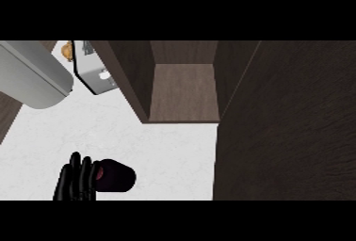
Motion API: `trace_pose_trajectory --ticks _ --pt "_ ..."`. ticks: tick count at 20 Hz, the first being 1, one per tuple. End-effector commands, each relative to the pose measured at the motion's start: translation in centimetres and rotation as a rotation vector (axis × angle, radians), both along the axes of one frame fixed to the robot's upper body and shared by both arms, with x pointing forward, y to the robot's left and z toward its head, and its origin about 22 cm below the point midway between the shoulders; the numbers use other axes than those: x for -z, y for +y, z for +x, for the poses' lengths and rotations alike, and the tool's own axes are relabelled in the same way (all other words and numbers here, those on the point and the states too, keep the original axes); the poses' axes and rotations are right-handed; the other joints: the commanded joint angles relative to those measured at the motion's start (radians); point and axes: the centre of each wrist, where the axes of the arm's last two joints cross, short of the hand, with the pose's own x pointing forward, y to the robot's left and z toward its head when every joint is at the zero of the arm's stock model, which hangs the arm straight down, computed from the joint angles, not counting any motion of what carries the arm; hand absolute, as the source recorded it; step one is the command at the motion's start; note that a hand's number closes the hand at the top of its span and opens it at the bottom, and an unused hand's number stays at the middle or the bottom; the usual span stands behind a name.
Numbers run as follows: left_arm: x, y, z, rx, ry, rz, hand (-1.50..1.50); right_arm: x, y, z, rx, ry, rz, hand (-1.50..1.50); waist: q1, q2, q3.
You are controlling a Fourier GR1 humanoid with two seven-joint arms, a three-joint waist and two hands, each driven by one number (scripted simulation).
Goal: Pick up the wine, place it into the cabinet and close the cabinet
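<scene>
While the left robot hand (75, 178) stands at the lower edge with straight fingers, the wine (115, 176) (dark, standing upright) touches it on the white surface (167, 146). Farther back, the cabinet (182, 89) stands open, door (292, 132) at right.

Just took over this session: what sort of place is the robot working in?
Most likely a kitchen: a white, marble-like counter, a dark wood cabinet standing open with a bare shelf, and a dark wine bottle beside the left robot hand. Some small items lie at upper left, too unclear to name.
</scene>
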Motion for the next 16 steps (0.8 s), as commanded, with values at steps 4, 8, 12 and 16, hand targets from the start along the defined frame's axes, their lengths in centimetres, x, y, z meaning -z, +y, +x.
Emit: trace_pose_trajectory --ticks 4,8,12,16 --pt "-2.4 1.8 -1.5 0.029 0.026 -0.172 -1.50 -2.1 0.4 -3.3 -0.032 -0.048 0.038 -1.50 -0.003 -0.001 -0.001" --pt "-1.1 2.3 -0.5 0.015 0.077 -0.171 -1.50 -1.9 -0.1 -3.7 -0.042 -0.041 0.027 -1.50 -0.008 -0.001 -0.001" --pt "1.5 3.6 0.9 0.015 0.095 -0.161 -1.50 -1.9 0.6 -3.0 -0.038 -0.033 0.029 -1.50 -0.002 0.001 -0.004" --pt "0.7 6.2 1.1 0.027 0.100 -0.195 -1.50 -1.3 0.3 -3.3 -0.043 -0.050 0.052 -1.50 -0.001 0.002 -0.001"
